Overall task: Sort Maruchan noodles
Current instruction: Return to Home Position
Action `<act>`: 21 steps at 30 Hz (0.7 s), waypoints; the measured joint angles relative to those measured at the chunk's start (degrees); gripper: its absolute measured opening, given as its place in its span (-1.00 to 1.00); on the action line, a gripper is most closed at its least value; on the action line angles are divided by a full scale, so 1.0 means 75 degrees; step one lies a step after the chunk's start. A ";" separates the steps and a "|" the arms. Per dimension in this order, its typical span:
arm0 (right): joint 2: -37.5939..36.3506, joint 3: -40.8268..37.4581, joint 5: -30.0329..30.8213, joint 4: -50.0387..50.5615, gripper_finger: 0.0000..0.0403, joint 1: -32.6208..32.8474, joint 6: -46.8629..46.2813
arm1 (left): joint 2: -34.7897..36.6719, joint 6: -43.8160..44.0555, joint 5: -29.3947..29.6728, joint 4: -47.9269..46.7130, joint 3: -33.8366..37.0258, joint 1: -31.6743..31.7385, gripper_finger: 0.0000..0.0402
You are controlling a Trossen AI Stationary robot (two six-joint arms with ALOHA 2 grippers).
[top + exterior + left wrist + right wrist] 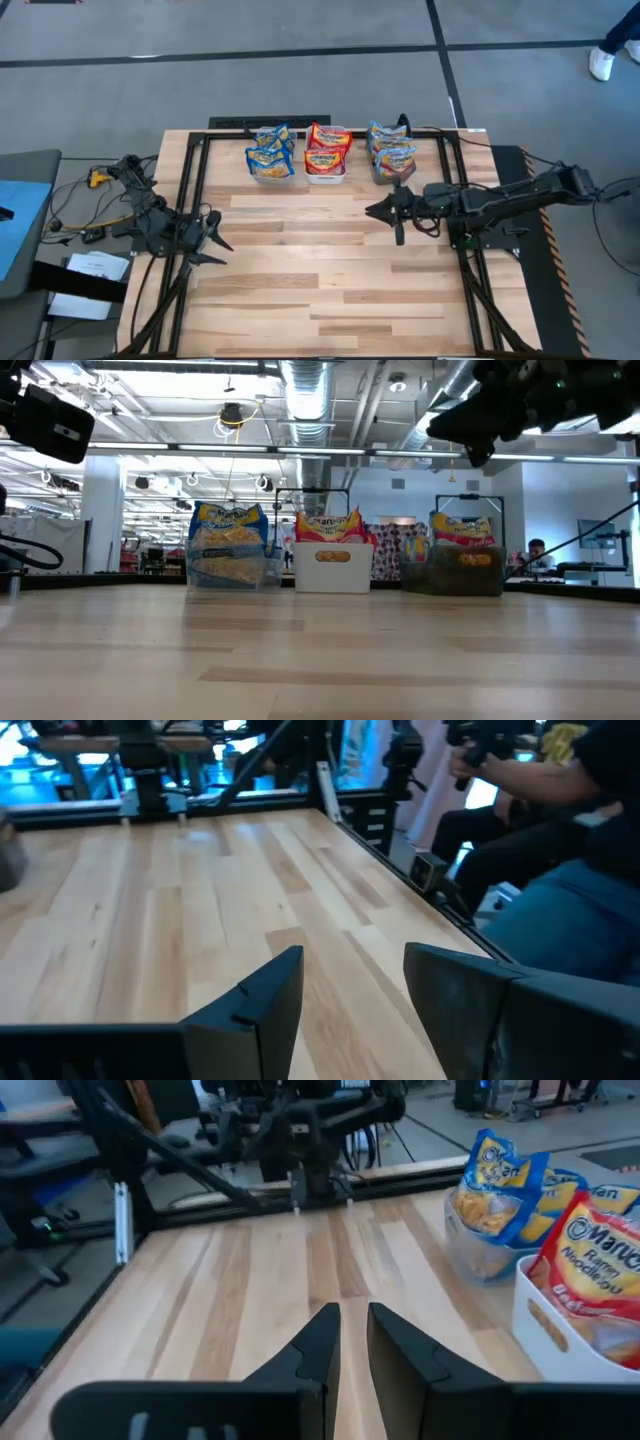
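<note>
Top-down and level views of a wooden worktop (320, 270) with 2 arms. The Maruchan noodles (327, 148) stand sorted in 3 bins set in a row along the far edge of the worktop, packets upright and rising above the rims. The clear bin (228, 572), on the left, holds the blue-trimmed packets (271, 152). The white bin (333, 572), in the middle, holds the red-trimmed packets (590, 1270). The dark grey bin (465, 575), on the right, holds the remaining packets (390, 150). No packet lies on the open boards.

The left pincer (218, 238) hangs over the left edge of the worktop, well apart from the bins, its 2 fingers (270, 990) spread with bare boards showing between them; it pinches nothing. The right pincer (372, 212) hangs above the boards just in front of the dark grey bin, pointing toward the left arm, its fingers (315, 1345) nearly pressed together with only a narrow slit between them, and empty. In the left wrist view a seated person (560, 880) in blue trousers shows beyond the edge of the worktop.
</note>
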State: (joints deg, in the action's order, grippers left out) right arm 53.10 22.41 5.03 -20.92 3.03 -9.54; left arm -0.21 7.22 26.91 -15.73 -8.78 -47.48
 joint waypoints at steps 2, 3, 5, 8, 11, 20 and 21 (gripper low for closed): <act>0.0023 -0.0266 -0.0081 -0.0377 -0.60 -0.0006 -0.0086 | -0.0001 -0.0099 -0.0149 -0.0039 0.0000 0.0000 -0.17; 0.0012 -0.0407 -0.0083 -0.0495 -0.60 -0.0006 -0.0097 | -0.0003 -0.0101 -0.0157 -0.0130 0.0000 0.0000 -0.17; 0.0006 -0.0667 -0.0087 -0.0833 -0.60 -0.0003 -0.0109 | 0.0000 -0.0098 -0.0154 -0.0306 0.0000 0.0000 -0.17; 0.0003 -0.1002 -0.0087 -0.1226 -0.60 -0.0006 -0.0206 | 0.0000 -0.0069 -0.0070 -0.0483 0.0000 0.0000 -0.17; 0.0003 -0.1340 -0.0087 -0.1527 -0.60 -0.0006 -0.0270 | 0.0000 -0.0066 0.0044 -0.0488 0.0000 0.0000 -0.17; -0.0002 -0.2176 -0.0084 -0.2439 -0.60 -0.0030 -0.0331 | 0.0000 -0.0062 -0.0191 -0.0495 0.0000 0.0000 -0.17; -0.0003 -0.2283 -0.0084 -0.2574 -0.60 -0.0042 -0.0334 | 0.0000 -0.0069 -0.0206 -0.0502 0.0000 0.0000 -0.17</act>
State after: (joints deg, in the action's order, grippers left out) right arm 53.08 5.28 4.40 -40.22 2.71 -12.05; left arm -0.21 6.70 25.37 -19.50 -8.78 -47.48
